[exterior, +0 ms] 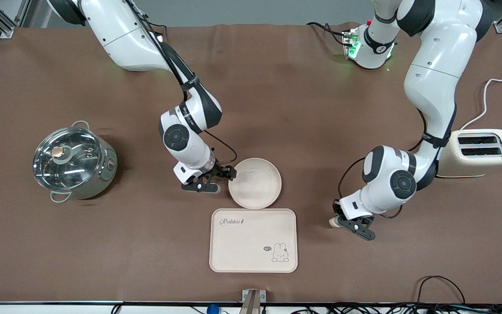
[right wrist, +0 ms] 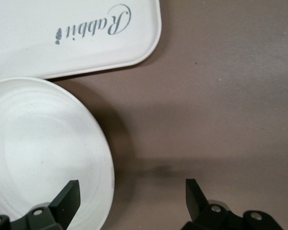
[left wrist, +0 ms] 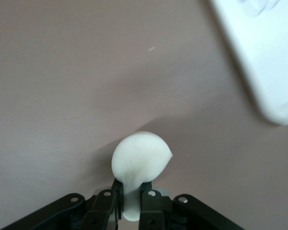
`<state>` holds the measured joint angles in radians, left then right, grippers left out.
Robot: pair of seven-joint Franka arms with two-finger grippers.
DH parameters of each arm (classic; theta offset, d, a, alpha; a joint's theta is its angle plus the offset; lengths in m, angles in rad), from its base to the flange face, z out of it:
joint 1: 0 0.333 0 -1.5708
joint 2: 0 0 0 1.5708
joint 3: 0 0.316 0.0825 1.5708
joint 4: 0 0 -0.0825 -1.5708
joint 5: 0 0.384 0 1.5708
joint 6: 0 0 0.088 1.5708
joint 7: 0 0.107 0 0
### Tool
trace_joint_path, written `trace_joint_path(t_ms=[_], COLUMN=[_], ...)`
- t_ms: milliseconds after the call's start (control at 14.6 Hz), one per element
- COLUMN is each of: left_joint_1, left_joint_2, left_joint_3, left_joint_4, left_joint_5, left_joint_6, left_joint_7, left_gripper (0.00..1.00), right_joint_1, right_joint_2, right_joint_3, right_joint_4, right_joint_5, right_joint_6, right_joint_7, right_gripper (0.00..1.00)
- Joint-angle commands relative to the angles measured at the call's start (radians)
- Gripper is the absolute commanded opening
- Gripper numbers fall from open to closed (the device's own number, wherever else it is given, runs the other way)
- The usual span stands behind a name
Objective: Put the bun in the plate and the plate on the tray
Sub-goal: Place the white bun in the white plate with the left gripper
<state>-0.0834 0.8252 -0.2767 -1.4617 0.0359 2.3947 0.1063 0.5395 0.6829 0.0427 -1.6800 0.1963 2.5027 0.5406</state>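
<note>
At the right arm's end of the counter [exterior: 277, 87] stands a lidded steel pot [exterior: 73, 162], out of the way of the work. Next along, the right tool [exterior: 220, 179] sits low at the rim of the plate [exterior: 255, 183], fingers spread with one over the rim and one outside it, apparently to grip or steady the plate. The plate is empty and rests on the counter, just touching the tray [exterior: 253, 240], which lies nearer the camera. So neither step of the task is finished. Further along, the left tool [exterior: 342, 223] is clamped on the bun [exterior: 333, 223], low over the bare counter beside the tray; the bun sticks out past the fingertips, ready to be carried to the plate. A toaster [exterior: 482, 152] stands at the left arm's end.
</note>
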Motion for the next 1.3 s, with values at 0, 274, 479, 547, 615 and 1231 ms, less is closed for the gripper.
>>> trace_joint_path(t_ms=[0, 274, 479, 547, 615, 1231], left_joint_1=[-0.076, -0.200, -0.271, -0.289, -0.297, -0.257], left_joint_2=[-0.035, -0.034, -0.034, -0.032, -0.028, -0.085], left_joint_3=[-0.027, -0.068, -0.071, -0.070, -0.070, -0.061], left_joint_4=[0.021, 0.035, 0.035, 0.035, 0.034, 0.029], left_joint_5=[-0.008, -0.019, -0.019, -0.018, -0.016, 0.048], left_joint_6=[-0.060, -0.058, -0.049, -0.037, -0.026, -0.071], left_joint_7=[-0.286, -0.678, -0.845, -0.872, -0.884, -0.862], left_gripper=[0.16, 0.16, 0.17, 0.21, 0.34, 1.00], right_joint_1=[0.014, 0.026, 0.030, 0.030, 0.031, 0.028], right_joint_2=[0.046, 0.072, 0.087, 0.095, 0.099, 0.104], right_joint_3=[-0.007, -0.007, -0.007, -0.007, -0.007, -0.004], right_joint_4=[0.051, 0.074, 0.086, 0.094, 0.098, 0.115], right_joint_5=[0.020, 0.020, 0.020, 0.020, 0.020, 0.023], right_joint_6=[0.002, 0.004, 0.005, 0.005, 0.005, 0.005], right_joint_7=[0.010, 0.010, 0.010, 0.010, 0.010, 0.019], right_gripper=[0.88, 0.78, 0.73, 0.70, 0.64, 0.00])
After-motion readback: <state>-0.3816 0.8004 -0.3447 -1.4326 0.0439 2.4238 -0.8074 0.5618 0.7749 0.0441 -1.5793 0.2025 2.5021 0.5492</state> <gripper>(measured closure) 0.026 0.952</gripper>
